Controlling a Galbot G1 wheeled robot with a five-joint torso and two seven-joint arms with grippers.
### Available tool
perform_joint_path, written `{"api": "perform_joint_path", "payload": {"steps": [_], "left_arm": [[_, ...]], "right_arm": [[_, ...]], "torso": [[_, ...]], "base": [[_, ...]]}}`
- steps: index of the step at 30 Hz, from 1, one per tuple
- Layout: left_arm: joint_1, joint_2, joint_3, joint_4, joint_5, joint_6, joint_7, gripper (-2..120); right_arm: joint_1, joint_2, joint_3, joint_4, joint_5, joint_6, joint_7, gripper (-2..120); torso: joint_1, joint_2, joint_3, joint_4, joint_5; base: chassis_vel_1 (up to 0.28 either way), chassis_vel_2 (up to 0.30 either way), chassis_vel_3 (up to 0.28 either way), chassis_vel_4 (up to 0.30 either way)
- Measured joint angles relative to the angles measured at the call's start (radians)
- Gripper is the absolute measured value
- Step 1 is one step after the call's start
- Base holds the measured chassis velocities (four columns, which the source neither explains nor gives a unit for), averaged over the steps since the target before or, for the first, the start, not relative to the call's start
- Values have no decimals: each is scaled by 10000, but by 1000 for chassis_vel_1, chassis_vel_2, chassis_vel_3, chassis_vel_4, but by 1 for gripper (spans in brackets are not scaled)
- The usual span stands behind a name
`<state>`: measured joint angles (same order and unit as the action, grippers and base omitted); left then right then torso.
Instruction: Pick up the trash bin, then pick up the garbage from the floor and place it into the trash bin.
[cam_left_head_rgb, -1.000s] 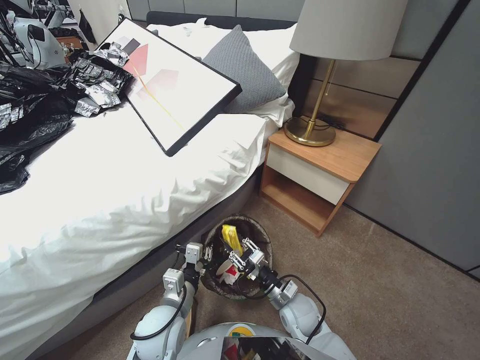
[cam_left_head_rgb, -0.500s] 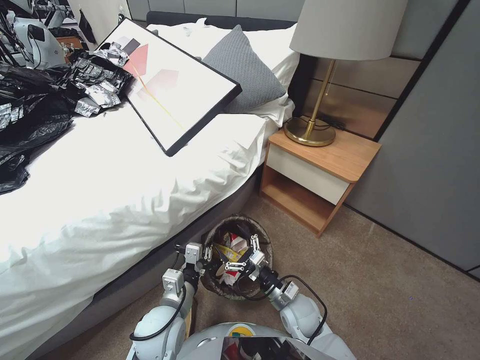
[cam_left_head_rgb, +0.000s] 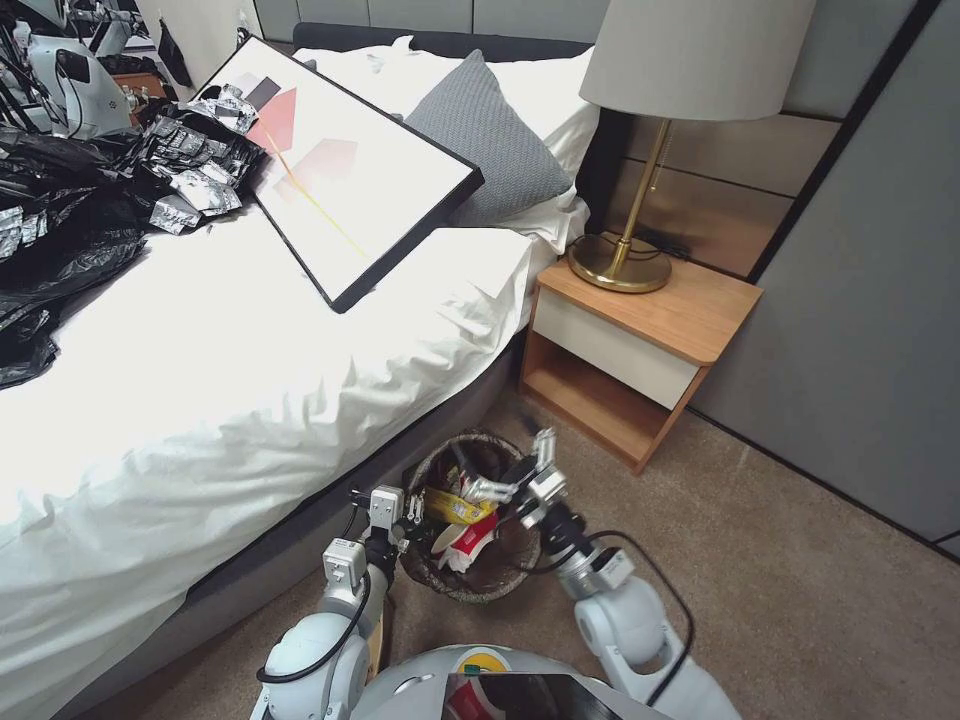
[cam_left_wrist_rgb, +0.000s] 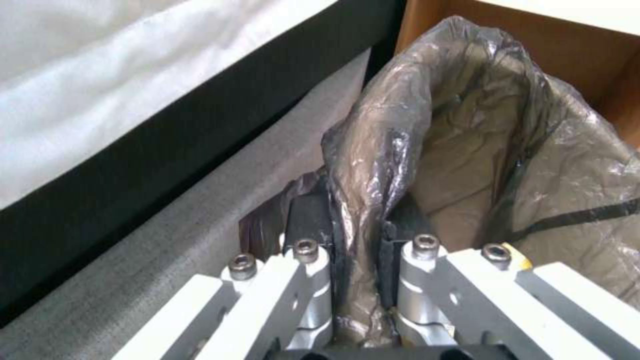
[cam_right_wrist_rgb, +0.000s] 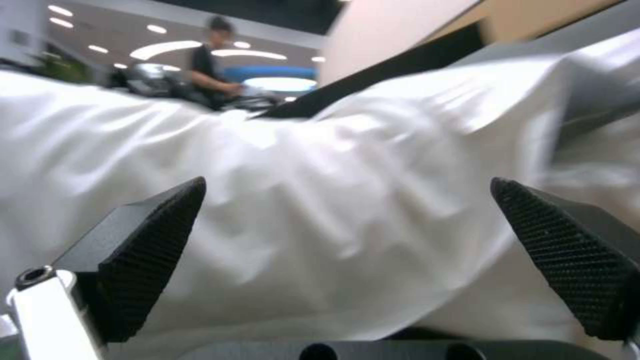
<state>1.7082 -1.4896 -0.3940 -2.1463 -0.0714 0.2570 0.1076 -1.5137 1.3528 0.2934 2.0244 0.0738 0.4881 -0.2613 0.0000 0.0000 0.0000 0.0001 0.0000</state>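
Note:
The trash bin (cam_left_head_rgb: 432, 570), lined with a dark brown bag, stands on the carpet beside the bed. My left gripper (cam_left_head_rgb: 407, 512) is shut on its near-left rim; in the left wrist view its fingers (cam_left_wrist_rgb: 310, 225) pinch the bag-covered rim of the trash bin (cam_left_wrist_rgb: 480, 150). Garbage lies inside the bin: a gold-yellow wrapper (cam_left_head_rgb: 452, 507) and a red-and-white paper cup (cam_left_head_rgb: 466, 545). Over the bin's far side my right gripper (cam_left_head_rgb: 506, 466) hangs open and holds nothing. The right wrist view shows that gripper (cam_right_wrist_rgb: 347, 240) with its pads (cam_right_wrist_rgb: 150, 250) wide apart, facing the white bedding.
The bed (cam_left_head_rgb: 230, 380) runs along the left, with a framed picture (cam_left_head_rgb: 350, 170), a grey pillow (cam_left_head_rgb: 485, 135) and a heap of black and silver plastic (cam_left_head_rgb: 90, 200) on it. A wooden nightstand (cam_left_head_rgb: 640, 350) with a lamp (cam_left_head_rgb: 625, 260) stands just beyond the bin. Open carpet (cam_left_head_rgb: 800, 580) lies to the right.
My right gripper opened and let the yellow wrapper drop into the bin. It then rose and swung toward the bin's far side, still open. The left gripper kept its hold on the rim.

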Motion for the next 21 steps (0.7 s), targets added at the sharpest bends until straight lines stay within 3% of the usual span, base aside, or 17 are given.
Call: {"api": "perform_joint_path", "payload": {"steps": [6, 11, 14, 21], "left_arm": [[-44, 41, -167, 12, -156, -59, -46, 7], [-77, 46, -197, 18, -260, -66, -75, 7], [-90, 45, -266, 33, -322, -134, -108, 7], [-84, 51, -320, 49, -499, -177, -152, 7]], "right_arm": [[-1220, 341, 1110, 1082, -1023, 2, 1545, 100], [-1516, 553, 1538, 679, -1296, 108, 2582, 100], [-1857, 800, 1913, 131, -1184, -34, 3787, 100], [-2067, 928, 2275, -416, -866, 259, 4007, 100]], "torso": [[0, 0, 0, -3, 0], [0, 0, 0, 0, 1], [0, 0, -1, -2, 1], [0, 0, 0, -2, 1]], "base": [[0, 0, 0, 0], [0, 0, 0, 0], [0, 0, 0, 0], [0, 0, 0, 0]]}}
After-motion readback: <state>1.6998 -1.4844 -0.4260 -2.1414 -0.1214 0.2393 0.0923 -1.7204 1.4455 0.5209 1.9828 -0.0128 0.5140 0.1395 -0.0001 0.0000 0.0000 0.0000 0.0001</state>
